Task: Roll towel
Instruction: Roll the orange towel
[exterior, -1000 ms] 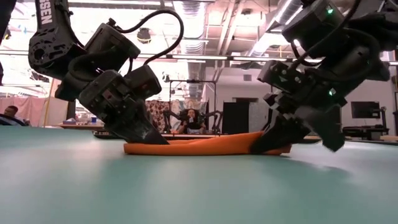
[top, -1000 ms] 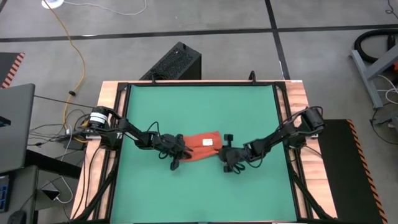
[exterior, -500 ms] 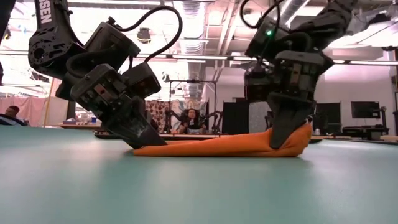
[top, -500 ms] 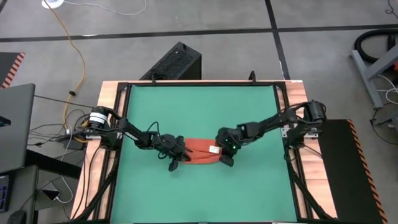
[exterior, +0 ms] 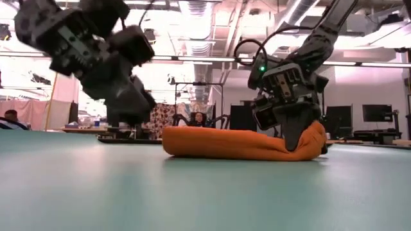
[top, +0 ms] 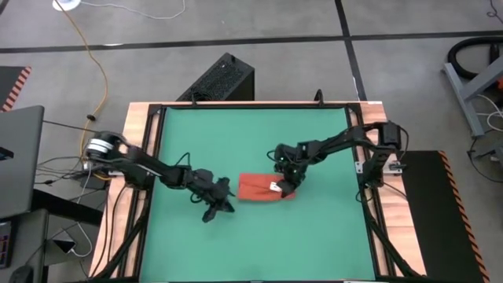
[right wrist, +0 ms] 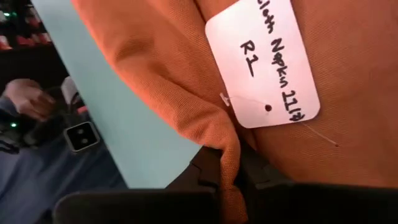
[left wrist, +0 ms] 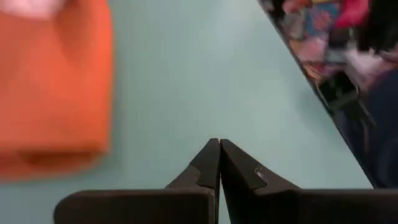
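The orange-red towel (top: 263,187) lies folded in a small rectangle on the green mat (top: 251,141), right of the mat's middle. It also shows in the low view (exterior: 237,144) and the left wrist view (left wrist: 53,87). Its white tag (right wrist: 264,68) lies on top near the right end. My right gripper (top: 284,187) (exterior: 297,136) is shut on the towel's right end. My left gripper (top: 220,207) (left wrist: 219,149) is shut and empty, just left of the towel and above the mat (exterior: 131,115). My right gripper pinches a raised fold of the towel (right wrist: 227,146) between its two fingers, beside the white tag at the towel's right end. The fingers come from above, pointing down. The rest of the towel lies on the mat, and its right end bulges up around the fingers (exterior: 311,141).
Bare green mat lies on all sides of the towel. The wooden table frame (top: 149,118) runs around the mat. A black box (top: 224,79) stands beyond the far edge and a laptop (top: 16,157) beyond the left edge.
My right gripper has taken hold of the towel's right end and lifted it a little; the towel is now shorter and thicker. My left gripper has come off the towel's left end, risen and drawn back toward the near left.
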Available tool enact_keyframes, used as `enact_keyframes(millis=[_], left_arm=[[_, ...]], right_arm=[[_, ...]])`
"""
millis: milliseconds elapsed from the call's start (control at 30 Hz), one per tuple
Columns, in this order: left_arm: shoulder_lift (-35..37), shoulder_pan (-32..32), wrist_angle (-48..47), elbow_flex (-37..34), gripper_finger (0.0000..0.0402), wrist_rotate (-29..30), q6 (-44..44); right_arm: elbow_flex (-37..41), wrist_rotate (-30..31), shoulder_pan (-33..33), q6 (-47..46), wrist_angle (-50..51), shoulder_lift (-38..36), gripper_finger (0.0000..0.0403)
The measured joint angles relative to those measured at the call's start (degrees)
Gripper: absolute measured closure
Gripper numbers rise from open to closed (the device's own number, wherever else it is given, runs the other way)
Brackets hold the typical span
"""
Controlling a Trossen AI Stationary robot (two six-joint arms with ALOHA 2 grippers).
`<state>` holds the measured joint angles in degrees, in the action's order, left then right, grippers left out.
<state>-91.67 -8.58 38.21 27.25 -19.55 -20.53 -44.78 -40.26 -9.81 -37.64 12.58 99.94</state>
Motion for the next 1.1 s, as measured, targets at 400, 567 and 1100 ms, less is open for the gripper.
enact_keyframes(millis=[400,567,1100], left_arm=[[4.7,-11.1,-14.6,7.1,0.0402,34.3,27.9],[-1.3,-11.3,-15.2,9.9,0.0401,35.0,32.4],[-9.7,-7.0,-14.3,13.9,0.0401,45.3,39.3]], right_arm=[[-0.3,-10.2,-4.1,-1.6,-1.1,4.3,0.0374],[-0.3,-12.5,-5.0,-3.6,-0.8,4.2,0.0374],[-0.3,-13.6,-4.2,-2.9,-2.6,4.3,0.0374]])
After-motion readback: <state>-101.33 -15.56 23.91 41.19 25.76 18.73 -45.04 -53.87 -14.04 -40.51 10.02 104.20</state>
